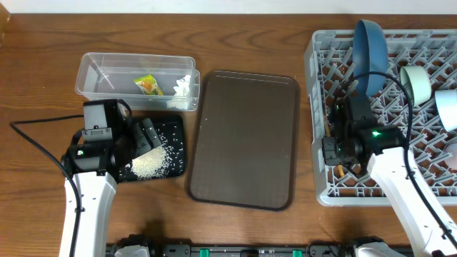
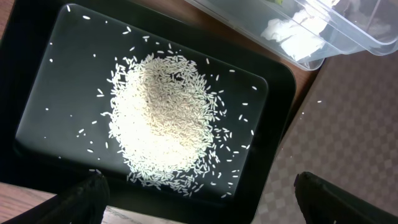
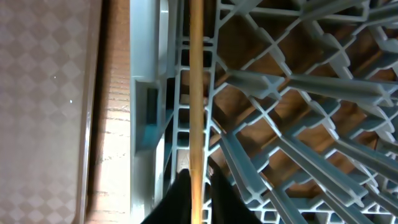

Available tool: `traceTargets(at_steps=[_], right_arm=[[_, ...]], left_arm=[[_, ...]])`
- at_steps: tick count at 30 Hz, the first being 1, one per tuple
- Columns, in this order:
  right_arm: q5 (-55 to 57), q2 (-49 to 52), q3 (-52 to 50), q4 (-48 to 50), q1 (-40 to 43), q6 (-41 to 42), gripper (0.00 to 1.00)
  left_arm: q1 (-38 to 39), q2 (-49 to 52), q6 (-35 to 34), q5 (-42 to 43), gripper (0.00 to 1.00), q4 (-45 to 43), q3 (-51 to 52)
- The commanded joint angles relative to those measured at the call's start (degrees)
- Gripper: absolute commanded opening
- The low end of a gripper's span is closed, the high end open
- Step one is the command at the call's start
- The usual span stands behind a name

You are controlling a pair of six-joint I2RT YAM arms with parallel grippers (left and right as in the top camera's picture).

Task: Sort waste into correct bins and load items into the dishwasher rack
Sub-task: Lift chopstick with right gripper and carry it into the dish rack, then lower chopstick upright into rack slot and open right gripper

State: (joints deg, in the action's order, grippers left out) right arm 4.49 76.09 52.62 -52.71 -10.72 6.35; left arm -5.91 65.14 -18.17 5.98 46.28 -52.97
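Observation:
A thin wooden chopstick (image 3: 196,93) lies lengthwise along the left edge of the grey dishwasher rack (image 1: 428,185). My right gripper (image 3: 198,180) straddles its near end, open only a sliver, with a thin gap at the right finger. A dark blue dish (image 1: 371,46), a pale mint bowl (image 1: 416,82) and a light blue bowl (image 1: 448,107) stand in the rack. My left gripper (image 2: 199,190) hangs wide open and empty over the near edge of the black tray (image 2: 37,93), which holds a heap of rice (image 2: 165,118). The clear tub (image 1: 93,71) holds the wrapper (image 1: 148,85) and tissue (image 1: 184,86).
A flat brown serving tray (image 1: 246,135) lies between the black tray and the rack. The clear tub stands just behind the black tray. Cables trail from both arms across the wooden table.

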Motion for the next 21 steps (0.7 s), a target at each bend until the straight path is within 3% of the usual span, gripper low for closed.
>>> traceTargets(at_steps=[1,21], right_arm=[[-0.3,-0.3,-0.6,0.5,0.2,0.5,0.13],[-0.2,-0.3,-0.6,0.6,0.2,0.5,0.2]], left_arm=[[-0.2,0.1,0.0,-0.7,0.98,0.2,-0.5],[-0.2,0.1,0.0,-0.7,0.98,0.2,-0.5]])
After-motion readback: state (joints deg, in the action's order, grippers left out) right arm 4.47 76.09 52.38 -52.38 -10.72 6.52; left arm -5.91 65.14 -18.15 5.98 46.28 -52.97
